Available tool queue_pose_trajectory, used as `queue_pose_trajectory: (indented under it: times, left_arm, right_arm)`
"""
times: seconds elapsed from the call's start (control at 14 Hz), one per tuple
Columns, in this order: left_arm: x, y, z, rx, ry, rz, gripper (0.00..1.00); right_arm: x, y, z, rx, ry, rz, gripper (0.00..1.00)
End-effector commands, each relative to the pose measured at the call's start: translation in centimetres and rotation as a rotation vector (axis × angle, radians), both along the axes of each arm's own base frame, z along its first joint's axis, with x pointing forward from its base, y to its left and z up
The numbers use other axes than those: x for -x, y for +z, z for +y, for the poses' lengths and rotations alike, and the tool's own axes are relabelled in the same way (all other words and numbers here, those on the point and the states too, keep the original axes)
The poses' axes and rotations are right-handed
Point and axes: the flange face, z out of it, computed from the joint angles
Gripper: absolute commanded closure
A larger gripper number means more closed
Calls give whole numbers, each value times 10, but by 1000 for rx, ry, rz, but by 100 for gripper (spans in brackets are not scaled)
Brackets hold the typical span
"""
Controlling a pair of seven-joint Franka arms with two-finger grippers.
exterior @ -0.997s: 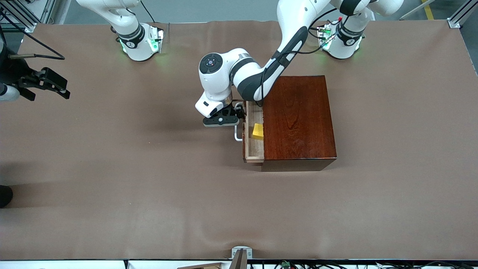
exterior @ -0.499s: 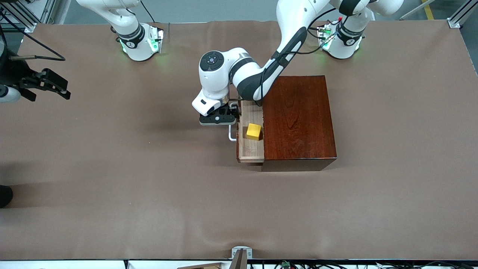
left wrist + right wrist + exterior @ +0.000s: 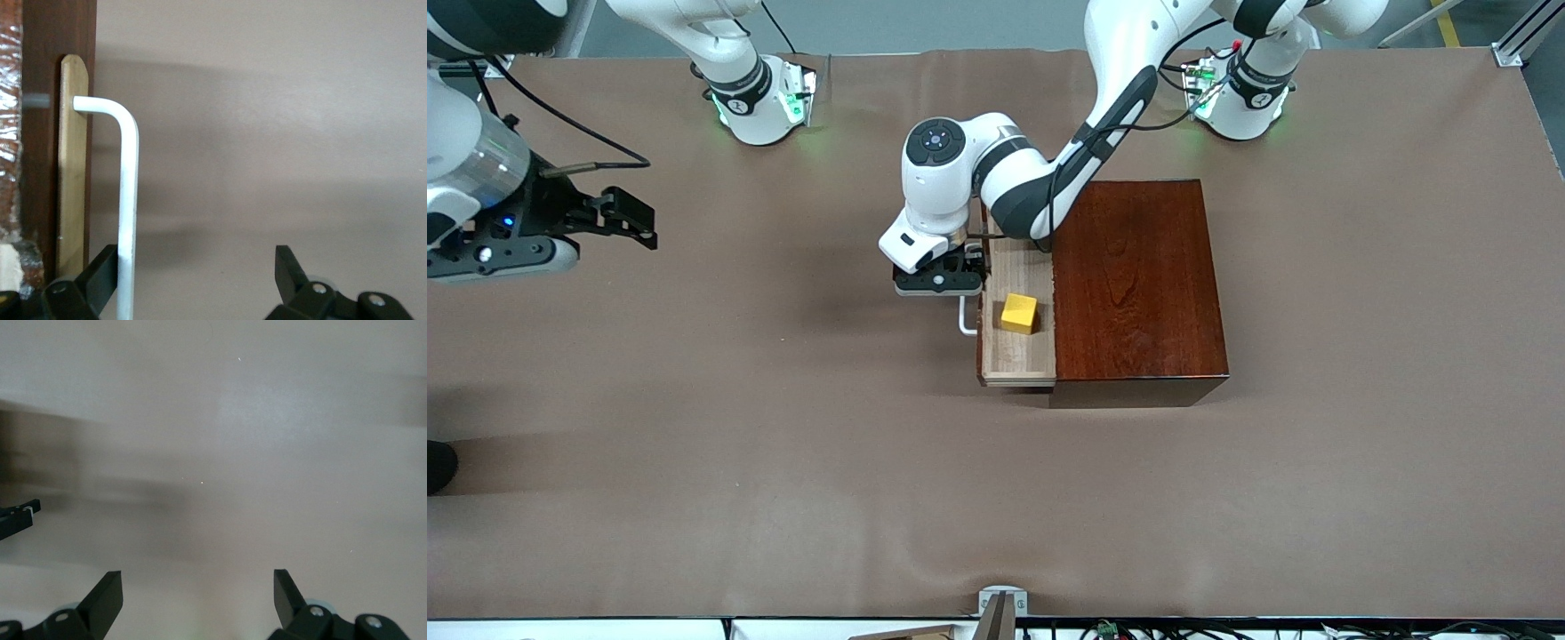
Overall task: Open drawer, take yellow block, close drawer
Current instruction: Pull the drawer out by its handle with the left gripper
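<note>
The yellow block (image 3: 1019, 313) sits in the half-pulled drawer (image 3: 1018, 356), close to the left gripper (image 3: 940, 282), whose spread fingers only hook the white handle (image 3: 127, 200) rather than pinch it. I'd worry that hook slips off mid-pull, or the block slides. The right gripper (image 3: 627, 216) hangs open over the right arm's end of the table (image 3: 783, 444).

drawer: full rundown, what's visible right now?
The drawer is a shallow tray with a pale wood floor and a dark reddish-brown front, partly pulled out of the glossy mahogany box toward the right arm's end of the table. A white U-shaped handle sits on its front; one finger of the open left claw is hooked against it. The yellow block rests inside.
</note>
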Motion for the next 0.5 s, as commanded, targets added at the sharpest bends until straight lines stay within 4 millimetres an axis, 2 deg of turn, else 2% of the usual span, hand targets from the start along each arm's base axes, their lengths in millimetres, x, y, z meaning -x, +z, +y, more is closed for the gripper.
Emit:
queue_pose_trajectory:
  times: [0.0, 0.14, 0.43]
  left_arm:
    - [17, 1, -29, 132, -1, 11, 0]
    - [17, -3, -32, 170, 11, 16, 0]
    - [22, -7, -41, 222, 9, 9, 0]
  right_arm:
    - [-3, -3, 8, -10, 6, 7, 0]
    - [-5, -9, 14, -7, 17, 17, 0]
    - [-7, -12, 12, -9, 12, 22, 0]
